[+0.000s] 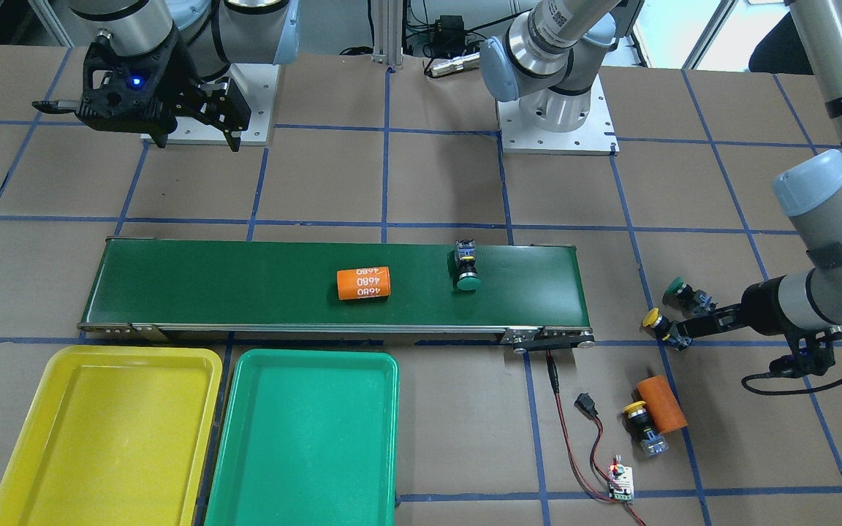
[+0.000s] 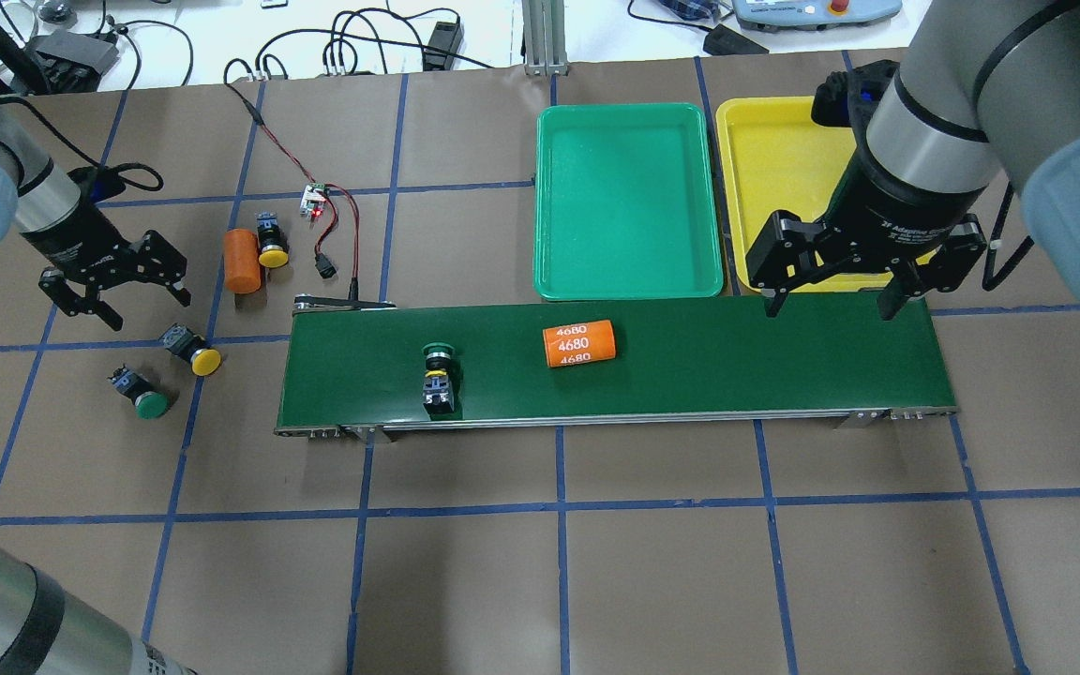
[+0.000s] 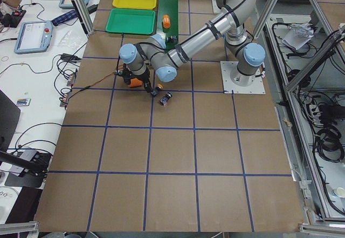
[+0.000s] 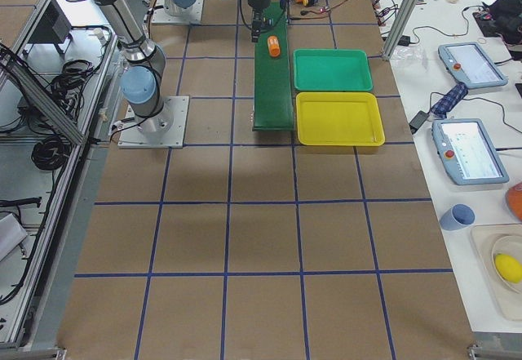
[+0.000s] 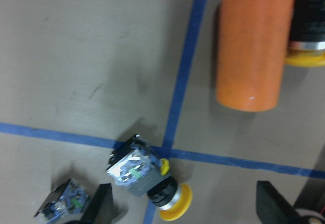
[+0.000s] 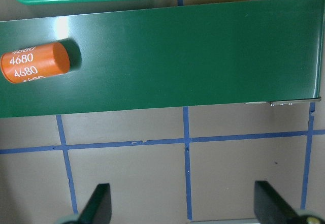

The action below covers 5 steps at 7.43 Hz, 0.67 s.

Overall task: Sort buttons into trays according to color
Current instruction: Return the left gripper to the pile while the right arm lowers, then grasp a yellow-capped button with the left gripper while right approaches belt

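The left gripper [image 2: 148, 309] has its fingers [image 5: 101, 206] spread wide, and we see nothing held in them. Its own camera shows a yellow button [image 5: 152, 181] lying on its side between the two fingers, on a crossing of blue tape. From the front, one finger looks as if it touches that button, but we cannot tell. A green button [image 2: 139, 396] lies near it on the table. The wrist camera catches only a corner of its block, cut off at the bottom edge. A second yellow button [image 2: 270, 242] rests right against a plain orange cylinder [image 2: 241, 261].

The other green button [image 2: 439, 375] lies on the dark green belt [image 2: 737, 366], near an orange cylinder marked 4680 [image 2: 580, 343].

The right gripper [image 2: 829, 305] is wide open too and holds nothing. It hangs over the belt's other end, near the yellow tray [image 2: 774, 178]. From overhead its arm hides part of that tray. The green tray [image 2: 629, 202] lies just beside the yellow one. All four buttons are outside the trays. The right wrist camera sees the belt, the marked cylinder and the tray edges. The button on the belt shows only in the wider views.

The table [image 2: 502, 562] is covered in brown paper with blue tape squares. A small board [image 2: 315, 199] with a red light and wires lies near the belt's end. The side views show a white bench with screens, cables and metal frames. There the buttons are tiny and hard to make out.
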Tool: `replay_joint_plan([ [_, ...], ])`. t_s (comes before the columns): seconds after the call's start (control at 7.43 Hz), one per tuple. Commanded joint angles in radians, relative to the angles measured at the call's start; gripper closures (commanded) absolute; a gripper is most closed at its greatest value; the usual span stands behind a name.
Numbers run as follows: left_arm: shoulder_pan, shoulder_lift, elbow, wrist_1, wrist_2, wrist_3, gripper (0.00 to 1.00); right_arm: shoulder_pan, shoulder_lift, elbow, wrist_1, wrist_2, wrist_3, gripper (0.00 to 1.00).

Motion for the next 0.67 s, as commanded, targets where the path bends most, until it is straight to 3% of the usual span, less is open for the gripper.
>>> replay_joint_plan([
  [0.0,0.038,-0.016,-0.039,-0.008,-0.005,-0.143,0.0,0.0,-0.003,0.004,-0.01,0.003,0.001,0.0],
  [0.54,-0.028,-0.028,-0.042,0.058,-0.016,-0.36,0.06,0.012,0.0,0.007,-0.017,0.008,0.01,0.0],
])
